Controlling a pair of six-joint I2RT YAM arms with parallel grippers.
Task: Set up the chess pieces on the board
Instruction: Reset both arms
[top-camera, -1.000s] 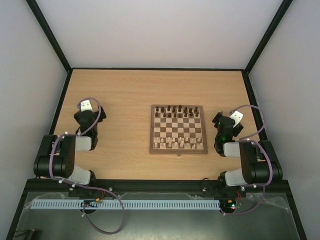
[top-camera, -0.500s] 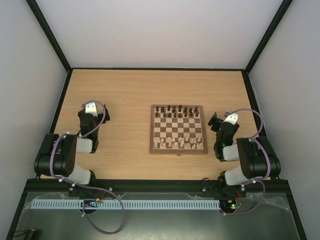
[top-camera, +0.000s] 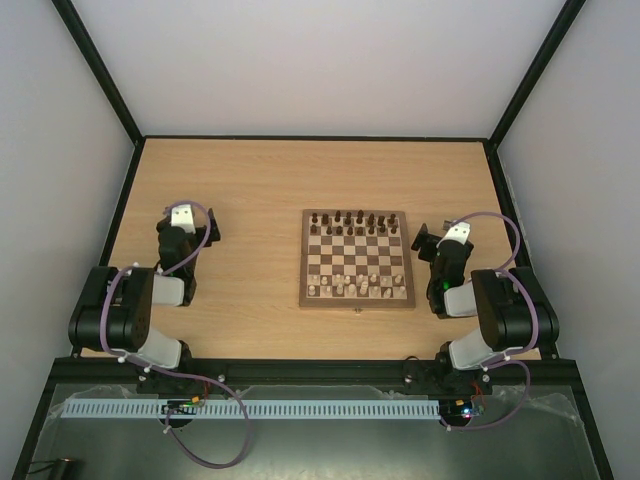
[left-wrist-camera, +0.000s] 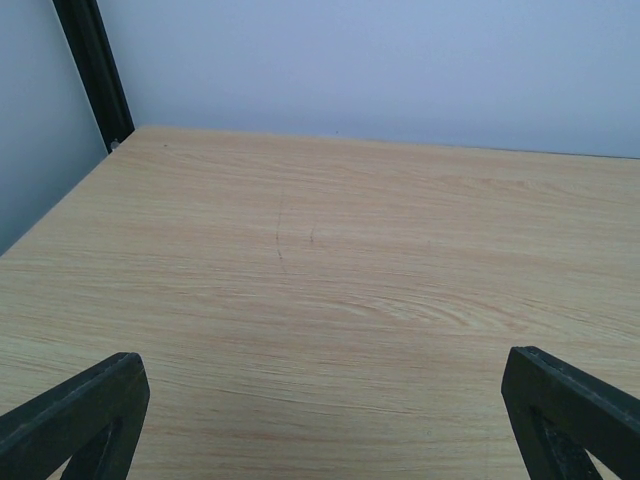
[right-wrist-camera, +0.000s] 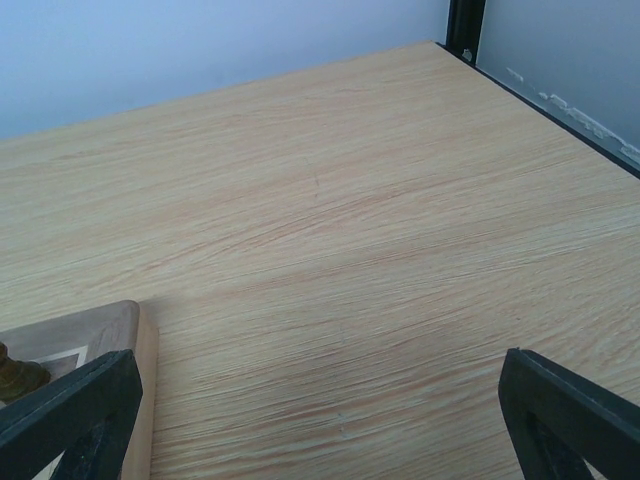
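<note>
The board lies at the table's middle, its far right corner at the lower left of the right wrist view. Dark brown chess pieces stand along its far rows, and light pieces line the near rows. One brown piece shows at the frame edge on that corner. My right gripper hovers just right of the board's far right corner, open and empty. My left gripper stays far left of the board, open over bare table.
Black frame posts and grey walls close the table at the back and sides. The right table edge with its black rail runs past my right gripper. Both arm bases sit at the near edge.
My right gripper has swung left toward the board's right edge. The left gripper shifted slightly a second ago and has since held still. Both stay open.
</note>
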